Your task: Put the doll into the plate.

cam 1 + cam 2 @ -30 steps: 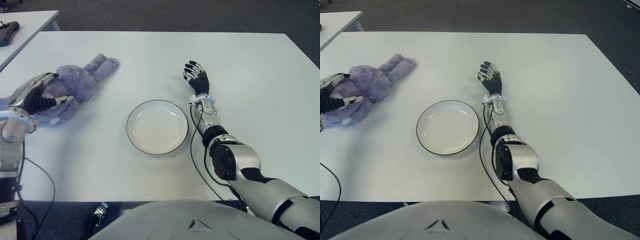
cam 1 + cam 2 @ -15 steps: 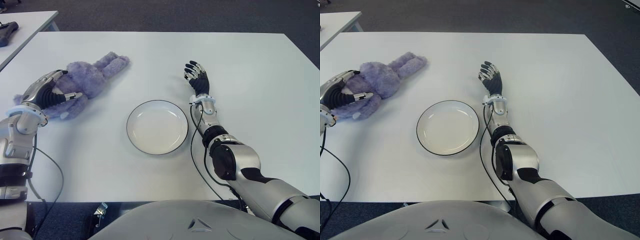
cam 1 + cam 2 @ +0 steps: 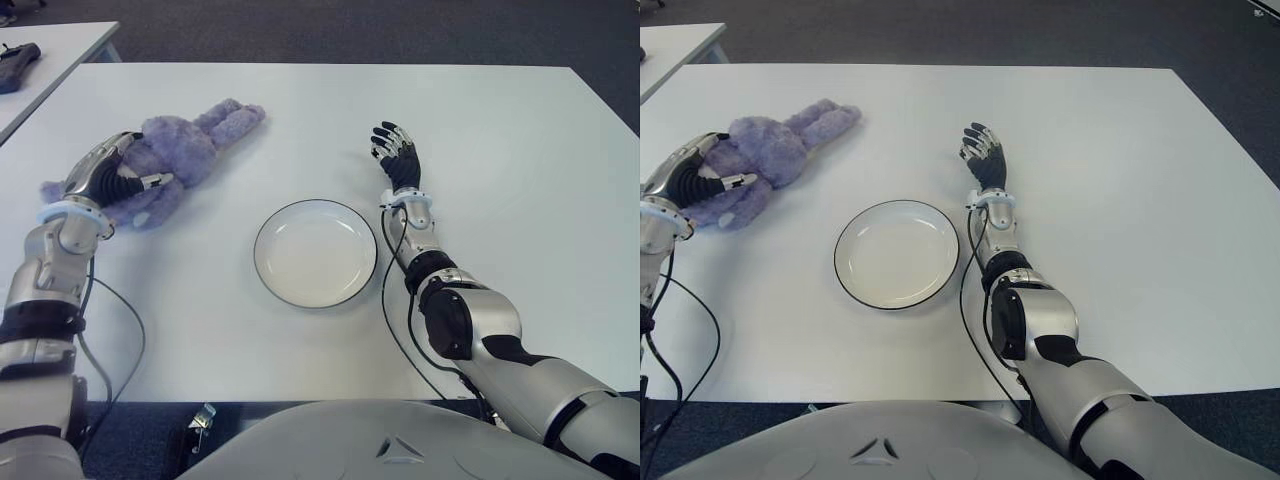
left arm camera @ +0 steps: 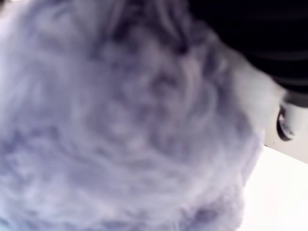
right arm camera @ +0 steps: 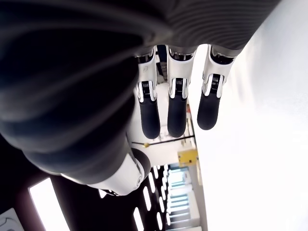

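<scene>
So the purple plush doll (image 3: 185,150) is at the white desk (image 3: 500,120), over on the robot's left side and a bit farther back than the plate. It's at a slant, with two long fuzzy bits pointing away toward the middle of the desk and the chunkier end nearest the left hand.

The left hand (image 3: 110,178) has its fingers spread open against that chunky end, thumb poking out along the near side of the fur. The left wrist view is basically wall-to-wall purple fluff, pressed right up against the dark palm, but it hasn't got a grip on the doll. Can't tell whether the doll is lifted at all or just lying on the desk under the hand.

The plate (image 3: 315,253) is round, white, with a thin dark rim, and it sits near the middle of the desk with nothing in it. The doll is well apart from it, off to its left.

The right hand (image 3: 397,157) shows just to the right of the plate and slightly beyond it, forearm stretched out over the desk. Its fingers (image 5: 176,108) are loose and a little bent, not gripping anything, and the right wrist view shows three of them side by side with nothing between them.

There's also a second desk (image 3: 60,45) at the far left corner with a dark object (image 3: 17,66) on it.
</scene>
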`<action>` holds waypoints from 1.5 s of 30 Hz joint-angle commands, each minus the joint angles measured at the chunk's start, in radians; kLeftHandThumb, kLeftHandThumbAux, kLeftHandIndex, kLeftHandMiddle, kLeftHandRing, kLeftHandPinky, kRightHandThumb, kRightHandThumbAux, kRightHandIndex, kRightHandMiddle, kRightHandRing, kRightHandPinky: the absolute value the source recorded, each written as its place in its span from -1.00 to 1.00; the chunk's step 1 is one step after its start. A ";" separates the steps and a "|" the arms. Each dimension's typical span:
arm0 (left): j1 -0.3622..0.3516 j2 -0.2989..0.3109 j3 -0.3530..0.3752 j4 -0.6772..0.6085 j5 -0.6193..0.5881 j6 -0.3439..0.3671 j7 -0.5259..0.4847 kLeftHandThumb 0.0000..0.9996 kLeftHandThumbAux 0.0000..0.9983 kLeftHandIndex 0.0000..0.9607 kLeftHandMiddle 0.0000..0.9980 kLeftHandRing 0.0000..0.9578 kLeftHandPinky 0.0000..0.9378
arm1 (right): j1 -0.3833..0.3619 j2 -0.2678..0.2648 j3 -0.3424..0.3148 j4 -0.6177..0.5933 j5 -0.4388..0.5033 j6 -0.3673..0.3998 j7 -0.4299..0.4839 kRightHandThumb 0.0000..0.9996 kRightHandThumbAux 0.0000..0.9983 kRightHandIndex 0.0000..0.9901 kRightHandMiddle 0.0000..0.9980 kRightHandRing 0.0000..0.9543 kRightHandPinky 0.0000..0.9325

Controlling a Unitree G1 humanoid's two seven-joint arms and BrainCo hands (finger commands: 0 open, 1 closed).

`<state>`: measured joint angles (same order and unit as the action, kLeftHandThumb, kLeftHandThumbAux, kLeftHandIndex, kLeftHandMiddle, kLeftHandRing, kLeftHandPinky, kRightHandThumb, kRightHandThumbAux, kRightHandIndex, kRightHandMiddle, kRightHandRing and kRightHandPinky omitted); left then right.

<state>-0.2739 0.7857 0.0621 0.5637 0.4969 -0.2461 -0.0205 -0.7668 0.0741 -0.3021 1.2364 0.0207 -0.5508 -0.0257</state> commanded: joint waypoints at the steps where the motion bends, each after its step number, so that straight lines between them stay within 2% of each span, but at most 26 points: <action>1: 0.000 -0.071 -0.094 0.157 0.040 -0.021 0.057 -0.75 -0.16 -1.00 -1.00 -1.00 -1.00 | 0.185 0.055 -0.028 0.123 0.024 0.139 -0.006 0.15 0.81 -0.62 -0.52 -0.54 -0.51; 9: -0.033 -0.082 -0.124 0.245 0.019 -0.053 0.103 -0.75 -0.11 -1.00 -1.00 -1.00 -1.00 | 0.182 0.053 -0.023 0.124 0.016 0.142 -0.019 0.21 0.79 -0.61 -0.50 -0.52 -0.49; 15: -0.048 -0.109 -0.147 0.273 0.006 -0.053 0.109 -0.74 -0.10 -1.00 -1.00 -1.00 -1.00 | 0.180 0.053 -0.020 0.123 0.012 0.144 -0.025 0.21 0.78 -0.59 -0.50 -0.52 -0.48; 18: -0.067 -0.169 -0.170 0.280 0.000 -0.024 0.109 -0.74 -0.10 -1.00 -1.00 -1.00 -1.00 | 0.179 0.054 -0.020 0.122 0.013 0.140 -0.024 0.21 0.78 -0.58 -0.50 -0.52 -0.48; 29: -0.125 -0.302 -0.198 0.318 -0.022 0.049 0.123 -0.66 -0.11 -1.00 -1.00 -0.91 -1.00 | 0.180 0.055 -0.015 0.122 0.008 0.134 -0.024 0.22 0.79 -0.62 -0.50 -0.53 -0.52; 35: -0.218 -0.407 -0.230 0.444 -0.004 0.102 0.163 -0.68 -0.09 -1.00 -1.00 -0.86 -0.99 | 0.182 0.054 -0.014 0.123 0.006 0.135 -0.028 0.25 0.78 -0.62 -0.50 -0.53 -0.51; 45: -0.277 -0.481 -0.266 0.562 -0.007 0.108 0.183 -0.67 -0.08 -0.99 -0.99 -0.83 -0.96 | 0.186 0.055 -0.014 0.122 0.006 0.125 -0.033 0.25 0.79 -0.63 -0.51 -0.54 -0.53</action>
<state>-0.6423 0.4339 -0.1298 0.9874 0.4736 -0.1927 0.2278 -0.7645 0.0732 -0.3039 1.2513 0.0193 -0.5320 -0.0442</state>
